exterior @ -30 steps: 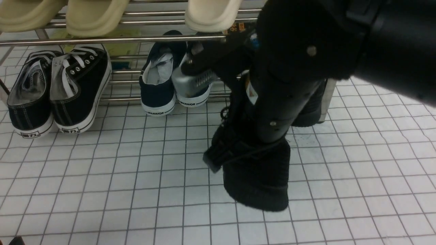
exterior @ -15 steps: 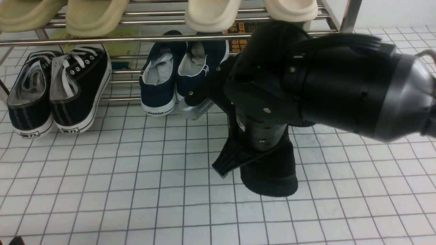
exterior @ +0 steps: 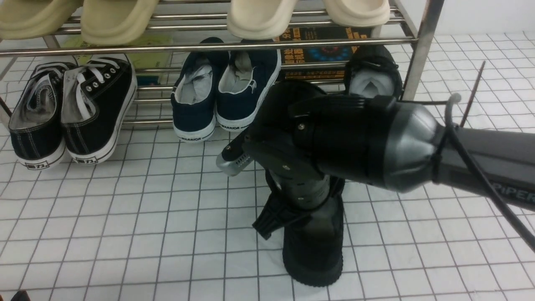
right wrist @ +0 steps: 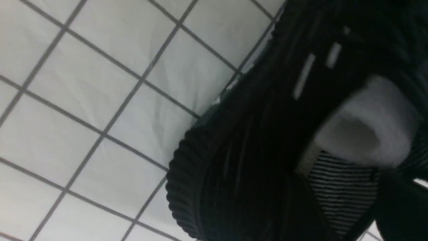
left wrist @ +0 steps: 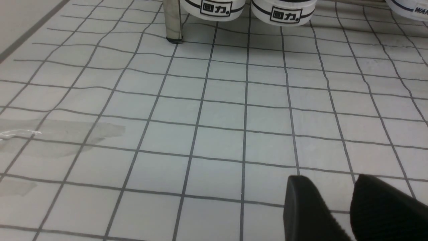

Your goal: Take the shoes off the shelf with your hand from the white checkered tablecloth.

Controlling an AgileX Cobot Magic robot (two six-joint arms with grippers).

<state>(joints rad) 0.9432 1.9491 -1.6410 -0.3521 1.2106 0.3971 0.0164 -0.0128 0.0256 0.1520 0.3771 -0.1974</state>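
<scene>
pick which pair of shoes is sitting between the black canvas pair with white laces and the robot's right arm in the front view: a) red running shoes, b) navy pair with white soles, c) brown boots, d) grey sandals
B: the navy pair with white "WARRIOR" soles sits to the right of the black canvas pair and to the left of the right arm.

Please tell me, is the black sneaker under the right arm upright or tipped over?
Upright: the right wrist view shows the sneaker's opening with white paper inside, its ribbed sole low.
</scene>
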